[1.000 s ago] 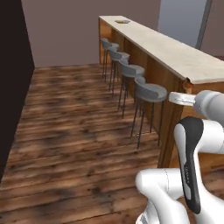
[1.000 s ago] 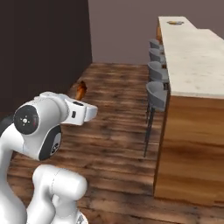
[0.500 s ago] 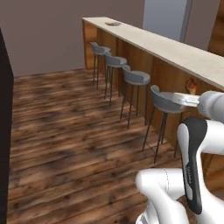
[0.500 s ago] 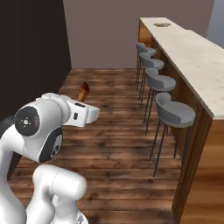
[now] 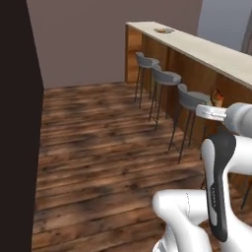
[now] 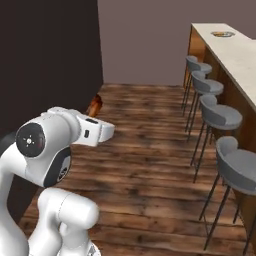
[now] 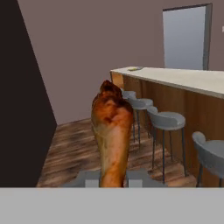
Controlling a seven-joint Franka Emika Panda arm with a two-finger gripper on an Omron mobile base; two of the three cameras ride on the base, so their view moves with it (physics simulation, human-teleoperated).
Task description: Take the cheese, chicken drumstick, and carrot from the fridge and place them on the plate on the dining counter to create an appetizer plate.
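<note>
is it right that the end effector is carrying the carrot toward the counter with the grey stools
Not quite. The end effector is carrying the chicken drumstick, not the carrot: the hand view shows a brown roasted drumstick gripped by its thin end between the fingers. The rest holds: the counter with the grey stools lies ahead.

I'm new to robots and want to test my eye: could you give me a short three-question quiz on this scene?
1. What does the gripper hold?
2. True or false: the grey round stools stand along the long beige stone dining counter.
3. The round grey-white plate lies: A) on the wood floor, B) at the counter's far end, C) on a stool.

Key: 1. The dark brown roasted chicken drumstick, by its thin end. 2. True. 3. B.
</note>
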